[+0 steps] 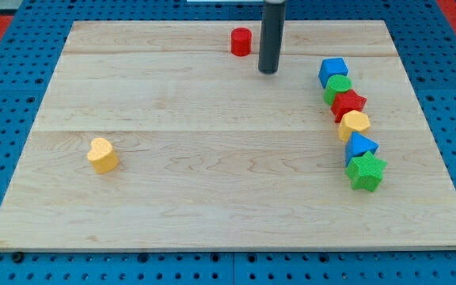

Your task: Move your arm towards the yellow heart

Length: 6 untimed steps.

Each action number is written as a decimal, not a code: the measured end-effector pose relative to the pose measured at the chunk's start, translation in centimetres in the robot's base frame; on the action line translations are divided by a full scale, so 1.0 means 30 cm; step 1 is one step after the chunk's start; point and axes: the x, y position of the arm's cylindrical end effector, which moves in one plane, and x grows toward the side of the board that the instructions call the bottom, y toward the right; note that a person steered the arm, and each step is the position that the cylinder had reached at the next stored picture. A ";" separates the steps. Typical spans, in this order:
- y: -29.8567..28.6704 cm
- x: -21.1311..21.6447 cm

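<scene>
My tip [268,71], the lower end of a dark upright rod with no jaws to spread or press together, is seen in the upper middle of the frame, resting on a pale wooden board [212,198]. Nothing is touched by it. A red cylinder [241,41] is found just to its left, near the board's top edge. The yellow heart [102,154] is placed well apart, in the lower left of the frame, alone. At the right, a touching column of six blocks is laid from top to bottom: a blue cube [333,71], a green cylinder [338,87], a red star [348,104], a yellow block [355,123], a blue triangle [360,147] and a green star [366,171]. The board is surrounded by a blue pegboard [6,119].
</scene>
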 end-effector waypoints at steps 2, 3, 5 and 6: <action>-0.370 0.569; -0.671 0.782; -0.880 0.726; -0.743 0.641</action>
